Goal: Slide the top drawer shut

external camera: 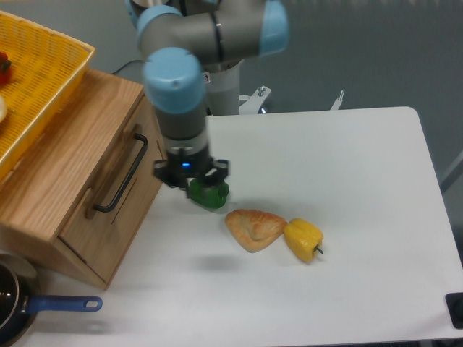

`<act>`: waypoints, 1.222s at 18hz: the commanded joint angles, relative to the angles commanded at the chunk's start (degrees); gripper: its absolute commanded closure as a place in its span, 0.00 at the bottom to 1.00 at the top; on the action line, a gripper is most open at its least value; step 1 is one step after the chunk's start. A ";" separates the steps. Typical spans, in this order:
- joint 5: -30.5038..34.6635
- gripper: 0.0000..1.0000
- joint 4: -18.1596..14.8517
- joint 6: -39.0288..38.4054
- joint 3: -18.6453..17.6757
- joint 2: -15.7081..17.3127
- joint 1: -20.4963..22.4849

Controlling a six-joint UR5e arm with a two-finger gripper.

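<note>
The top drawer (134, 199) is a light-oak front with a black bar handle (120, 173). It sits flush with the oak cabinet (69, 155) at the left, with no gap showing. My gripper (192, 181) hangs to the right of the drawer front, apart from it, directly over a green pepper (210, 195). The gripper's jaws stand partly open. Nothing visibly sits in its grasp.
A yellow mesh basket (45, 79) rests on top of the cabinet. A pastry (252, 228) and a yellow pepper (303, 239) lie on the white table (340, 181) right of the green pepper. A pan with a blue handle (61, 304) sits at the front left corner.
</note>
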 joint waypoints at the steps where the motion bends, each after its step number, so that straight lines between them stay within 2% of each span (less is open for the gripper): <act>1: 0.09 0.44 0.00 1.14 0.00 0.09 1.23; 9: 0.00 0.20 -0.09 10.54 0.00 1.75 12.12; 11: 0.09 0.07 0.00 10.99 0.44 1.93 13.54; 13: 0.44 0.02 0.00 10.99 0.79 1.93 14.68; 17: 0.44 0.00 0.53 12.13 1.76 1.76 17.76; 22: 0.35 0.00 2.28 32.75 1.41 1.76 23.55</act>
